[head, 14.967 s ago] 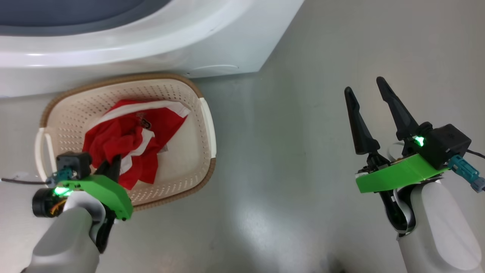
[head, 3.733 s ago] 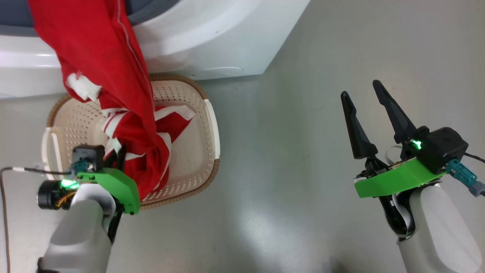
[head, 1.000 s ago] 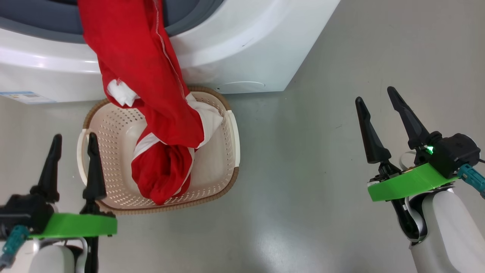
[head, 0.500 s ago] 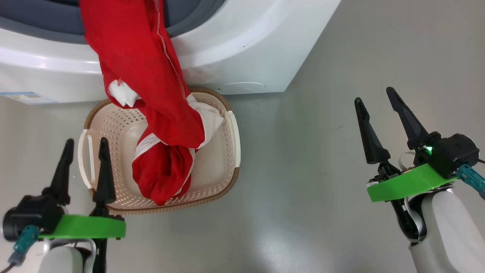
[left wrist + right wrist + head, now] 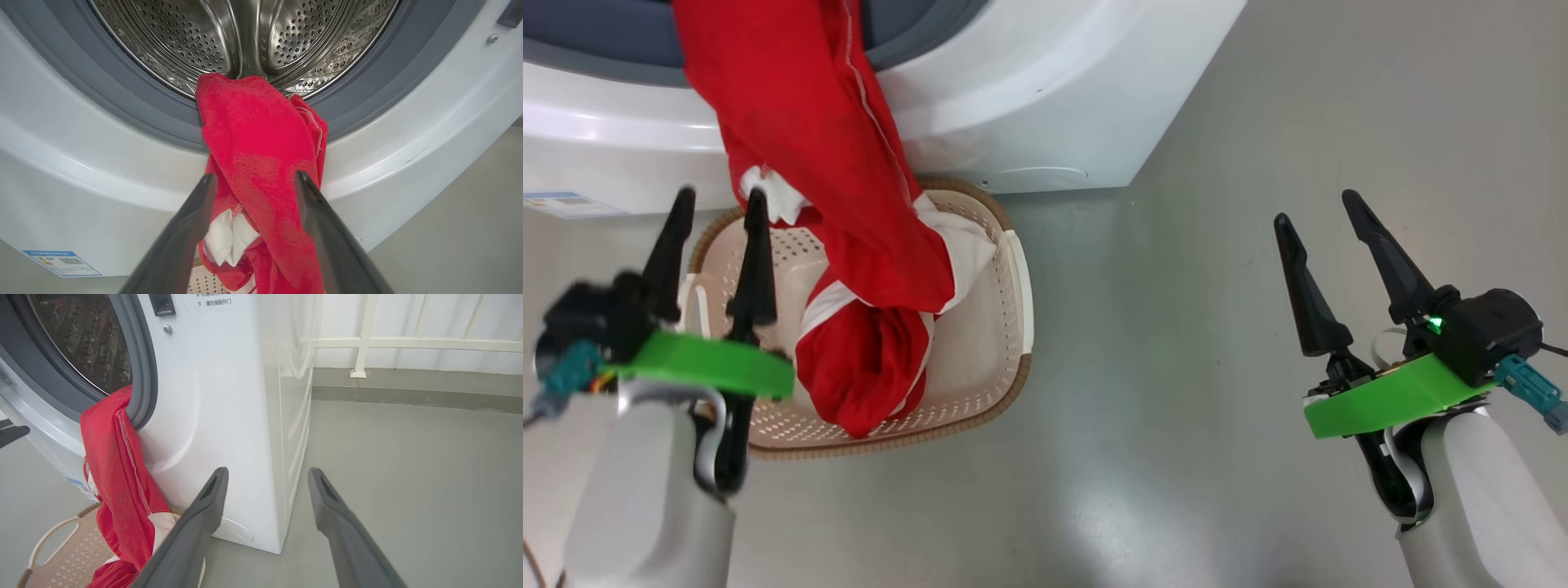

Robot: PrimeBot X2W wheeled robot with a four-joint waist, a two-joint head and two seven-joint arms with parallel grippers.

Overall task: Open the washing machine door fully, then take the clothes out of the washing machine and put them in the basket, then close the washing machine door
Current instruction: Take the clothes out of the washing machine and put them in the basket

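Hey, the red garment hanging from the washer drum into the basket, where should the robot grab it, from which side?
Probably the bunched band of the clothes just below the drum lip, approached straight from the front. There the fabric hangs as one narrow rope, and the open left gripper lines up with it; its lower end lies in the basket.

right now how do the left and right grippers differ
The left gripper sits over the basket's left edge beside the hanging red garment; the right gripper sits over grey floor. The left gripper's fingers aim at the washing machine's drum; the right gripper's fingers aim past its corner. The left gripper looks blurred, the right gripper sharp. Both are open and hold nothing.
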